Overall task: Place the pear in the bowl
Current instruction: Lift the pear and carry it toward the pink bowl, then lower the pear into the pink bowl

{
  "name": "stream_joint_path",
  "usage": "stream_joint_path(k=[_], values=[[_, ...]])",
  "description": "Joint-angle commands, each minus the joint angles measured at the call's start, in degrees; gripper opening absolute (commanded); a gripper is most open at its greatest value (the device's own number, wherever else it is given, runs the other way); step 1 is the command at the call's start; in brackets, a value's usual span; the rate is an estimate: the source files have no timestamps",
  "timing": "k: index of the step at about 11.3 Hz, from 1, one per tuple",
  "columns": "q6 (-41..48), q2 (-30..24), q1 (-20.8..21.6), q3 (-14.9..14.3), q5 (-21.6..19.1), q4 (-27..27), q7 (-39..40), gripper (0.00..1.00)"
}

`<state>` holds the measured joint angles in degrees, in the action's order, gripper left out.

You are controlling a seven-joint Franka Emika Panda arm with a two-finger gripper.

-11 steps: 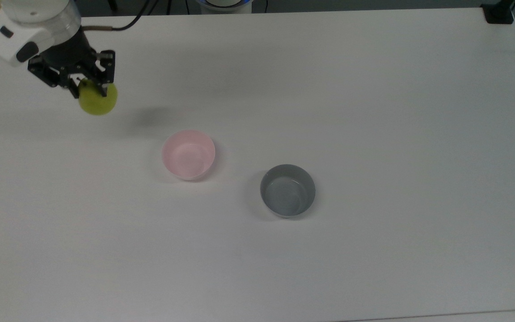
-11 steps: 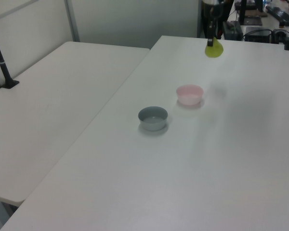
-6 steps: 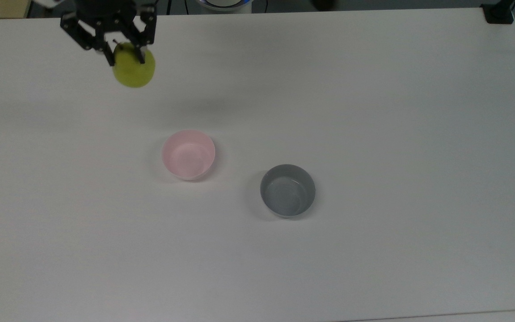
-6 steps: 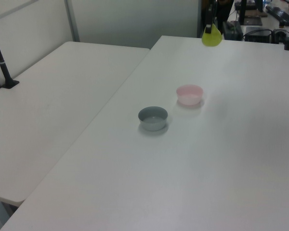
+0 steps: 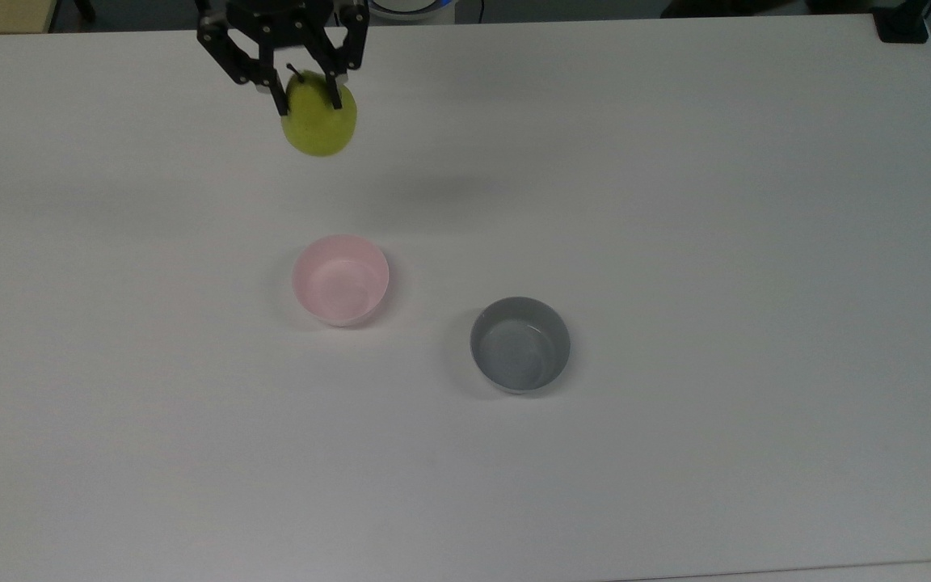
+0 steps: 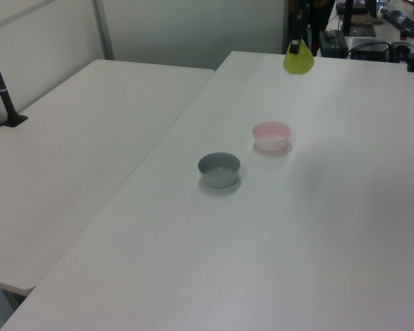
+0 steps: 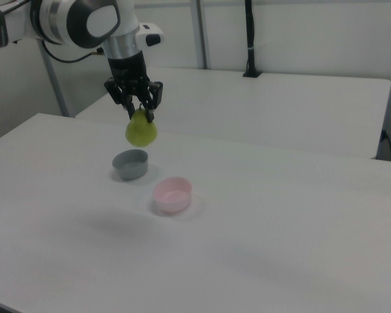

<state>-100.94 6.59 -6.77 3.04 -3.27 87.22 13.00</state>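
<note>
In the top view, a small yellow-green pear [image 5: 319,121] is pinched by its upper part in the black two-finger hand [image 5: 307,93] above the white surface [image 5: 676,202], at twelve o'clock from the pale pink round bowl [image 5: 341,280], with a grey round bowl [image 5: 520,344] at four o'clock of the pink one.

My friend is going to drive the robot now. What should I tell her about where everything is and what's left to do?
Gripper: shut on the pear, held high above the table.
Pink bowl: empty, below the pear in the top view.
Grey bowl: empty, beside the pink one; not the target.
Done: pear picked up.
Left: carry it over the pink bowl, lower, let go.
</note>
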Motion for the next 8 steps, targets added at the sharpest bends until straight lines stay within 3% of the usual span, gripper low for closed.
stream_joint_path(k=[1,4,8], values=[[-6.79,-1.77,2.46,-2.51,-1.3,6.03,-2.28,0.0],[-16.89,0.78,2.2,-2.51,-1.13,10.86,-1.58,0.0],[-24.54,5.88,2.37,-2.51,0.45,13.48,-1.49,0.0]])
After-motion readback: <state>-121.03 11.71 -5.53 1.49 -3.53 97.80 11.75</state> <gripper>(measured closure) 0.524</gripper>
